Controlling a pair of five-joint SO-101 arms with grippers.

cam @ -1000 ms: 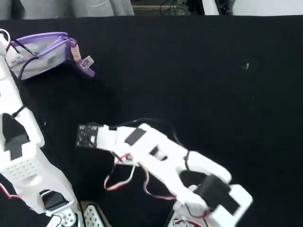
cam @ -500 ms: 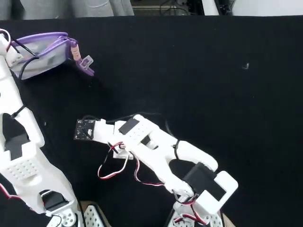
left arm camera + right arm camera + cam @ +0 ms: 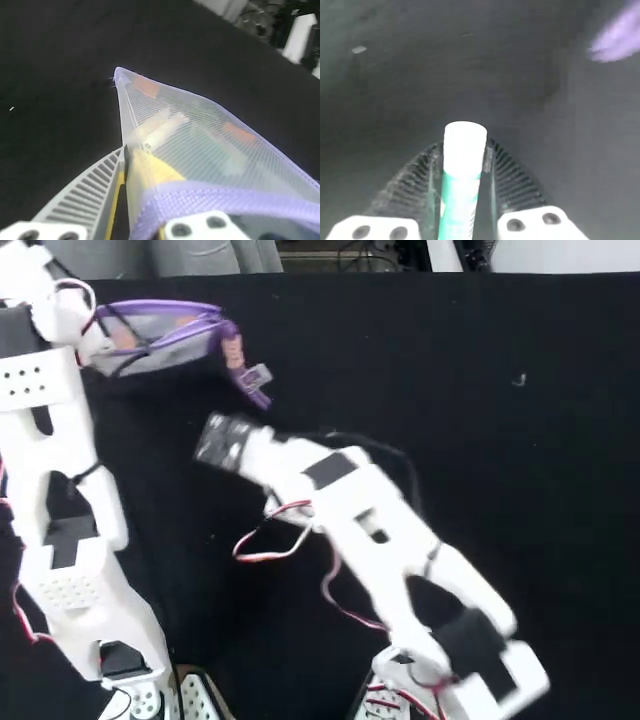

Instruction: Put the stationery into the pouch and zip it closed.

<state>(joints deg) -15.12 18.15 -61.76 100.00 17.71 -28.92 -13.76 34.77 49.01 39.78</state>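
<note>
Within the right end effector, clamped from both sides, sat 1 white-and-green stick, held lengthwise above the black bench. Toward the bench's far left corner, the left end effector gripped 1 end of the purple-trimmed mesh pouch. Pale and orange items showed through its side. A purple tab dangled from its other end.

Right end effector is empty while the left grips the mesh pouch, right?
The right end effector is not empty: it is shut on a white and green stick, as the right wrist view shows. The left end effector does grip the mesh pouch.
</note>
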